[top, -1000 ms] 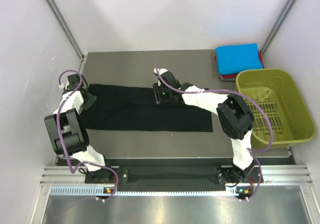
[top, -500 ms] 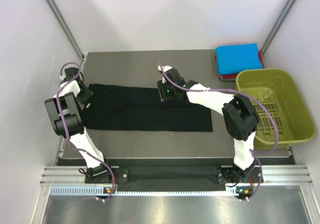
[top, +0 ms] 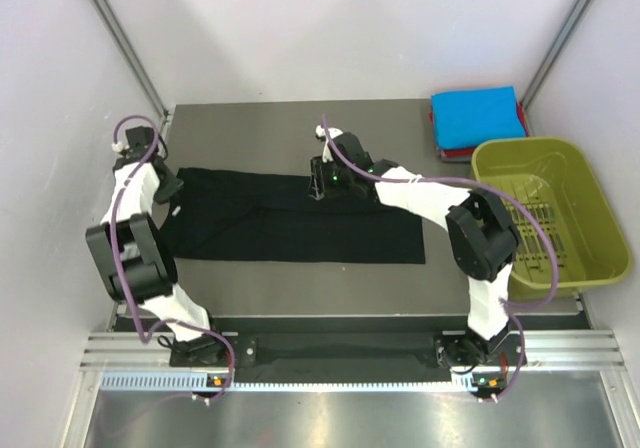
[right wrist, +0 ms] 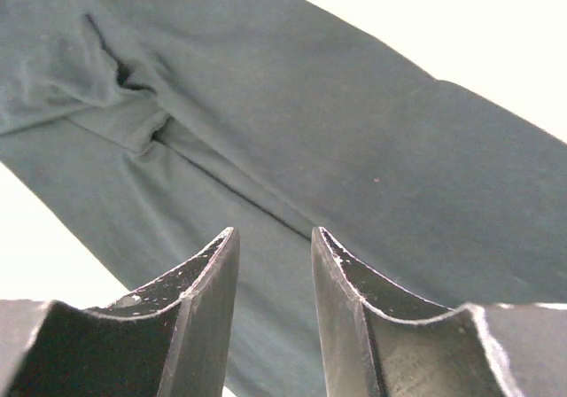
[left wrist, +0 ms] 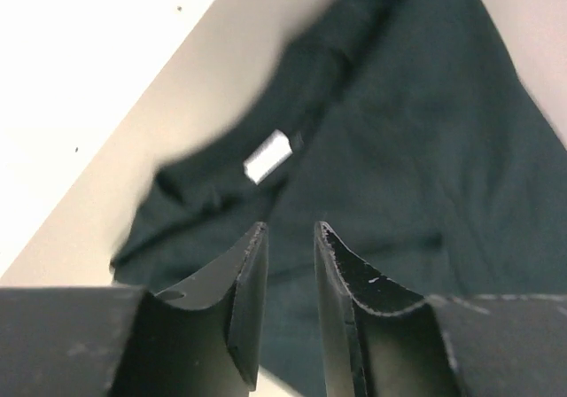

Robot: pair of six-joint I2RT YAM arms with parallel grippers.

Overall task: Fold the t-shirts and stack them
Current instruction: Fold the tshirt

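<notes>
The left gripper [left wrist: 290, 230] hovered with its jaws a narrow gap apart and nothing between them, the collar end of the black t-shirt [top: 290, 223] spread just beyond its fingertips. The right gripper [right wrist: 273, 235] likewise stood slightly parted and empty above the shirt's far edge, with the folded blue t-shirt [top: 477, 116] well off to its right, beside the olive basket [top: 590, 203].

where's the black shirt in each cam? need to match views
Top external: black shirt lies flat across mid-table, between both arms.
Left wrist: fills centre and right, its white neck label above the jaws.
Right wrist: fills most of the frame, behind the jaws.
Shared landmark: the shirt's far edge against the pale table.
</notes>
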